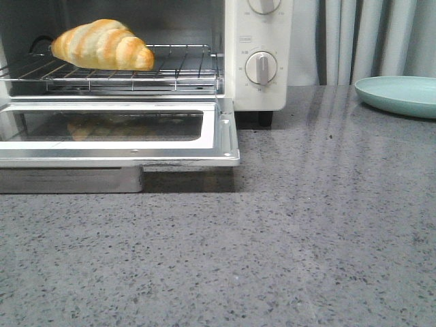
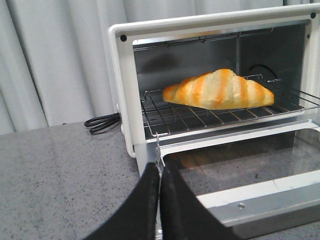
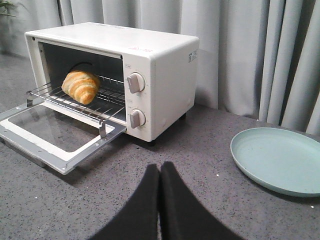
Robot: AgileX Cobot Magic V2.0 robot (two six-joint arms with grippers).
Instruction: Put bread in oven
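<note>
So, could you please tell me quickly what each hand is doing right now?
Left hand: closed, holding nothing, by the open oven door.
Right hand: closed, holding nothing, over the counter.

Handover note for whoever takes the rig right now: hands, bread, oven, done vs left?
Left hand: shut, empty, by the front left corner of the open oven door.
Right hand: shut, empty, over bare counter between the oven and the green plate.
Bread: lying on the wire rack inside the oven.
Done: bread placed.
Left: door is still down; shut it if that is wanted.
</note>
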